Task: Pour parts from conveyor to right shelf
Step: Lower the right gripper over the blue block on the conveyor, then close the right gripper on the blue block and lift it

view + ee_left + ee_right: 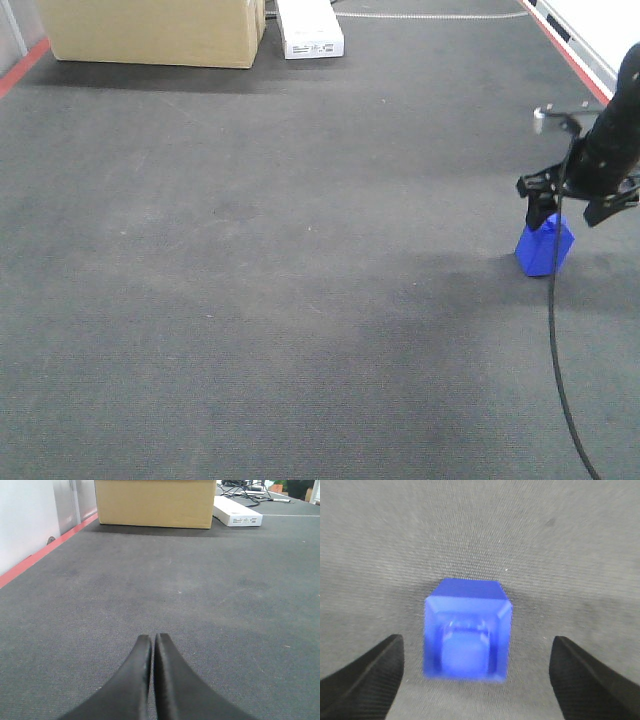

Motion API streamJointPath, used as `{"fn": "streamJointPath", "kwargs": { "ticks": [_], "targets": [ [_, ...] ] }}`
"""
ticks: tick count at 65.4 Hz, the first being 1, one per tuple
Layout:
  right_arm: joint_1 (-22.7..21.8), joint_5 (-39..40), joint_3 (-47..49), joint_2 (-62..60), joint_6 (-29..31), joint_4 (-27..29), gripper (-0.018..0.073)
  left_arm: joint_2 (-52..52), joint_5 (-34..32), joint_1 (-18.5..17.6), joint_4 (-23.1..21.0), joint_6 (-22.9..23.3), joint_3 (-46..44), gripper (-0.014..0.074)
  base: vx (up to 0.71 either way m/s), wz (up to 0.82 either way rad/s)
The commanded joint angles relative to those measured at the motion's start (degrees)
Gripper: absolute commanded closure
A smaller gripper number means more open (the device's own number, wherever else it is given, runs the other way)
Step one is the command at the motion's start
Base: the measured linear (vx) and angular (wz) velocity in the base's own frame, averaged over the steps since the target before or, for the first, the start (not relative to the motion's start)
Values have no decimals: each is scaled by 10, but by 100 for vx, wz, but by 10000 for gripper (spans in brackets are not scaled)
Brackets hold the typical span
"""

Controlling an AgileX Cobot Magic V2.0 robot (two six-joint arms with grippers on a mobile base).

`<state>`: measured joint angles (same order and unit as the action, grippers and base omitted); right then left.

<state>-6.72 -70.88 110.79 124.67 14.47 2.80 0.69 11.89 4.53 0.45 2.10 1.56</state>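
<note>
While right hand (477,647) gapes, blue block (467,630) between fingers (372,677), seemingly untouched

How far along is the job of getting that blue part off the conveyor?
Done: nothing yet; the blue part lies on the conveyor. In hand: the right gripper is open, straddling it, not closed on it. The left gripper is shut, empty. Left: grasp, lift, carry to the shelf, which is out of view.

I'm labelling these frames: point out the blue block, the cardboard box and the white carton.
blue block (467,630): right wrist view, top face.
cardboard box (155,502): left wrist view, front side.
white carton (305,18): front view, top face.
</note>
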Motion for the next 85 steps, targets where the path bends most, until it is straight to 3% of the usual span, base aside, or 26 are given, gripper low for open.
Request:
{"fn": "streamJointPath", "kwargs": {
  "ticks": [1, 22, 29, 38, 47, 67, 76, 85],
  "targets": [
    [-2, 20, 18, -19, 5, 1, -5, 6, -42, -4, -5, 5, -11, 603, 0, 0],
    [-2, 43, 18, 22, 10, 5, 1, 6, -42, -4, -5, 5, -11, 603, 0, 0],
    [-2, 44, 18, 29, 19, 16, 56, 6, -42, -4, -5, 5, -11, 603, 0, 0],
    [-2, 53, 19, 28, 17, 15, 255, 6, -42, -4, -5, 5, -11, 603, 0, 0],
    [-2, 50, 30, 28, 17, 13, 575, 6, -42, -4, -5, 5, -11, 603, 0, 0],
    [-2, -7, 54, -13, 10, 22, 564, 6, -42, -4, -5, 5, -11, 603, 0, 0],
    [-2, -15, 0, -86, 17, 48, 564, 6, -42, -4, -5, 5, -11, 603, 0, 0],
    [-2, 34, -100, -198, 25, 68, 564, 6, -42, -4, -5, 5, -11, 603, 0, 0]
  ]
}}
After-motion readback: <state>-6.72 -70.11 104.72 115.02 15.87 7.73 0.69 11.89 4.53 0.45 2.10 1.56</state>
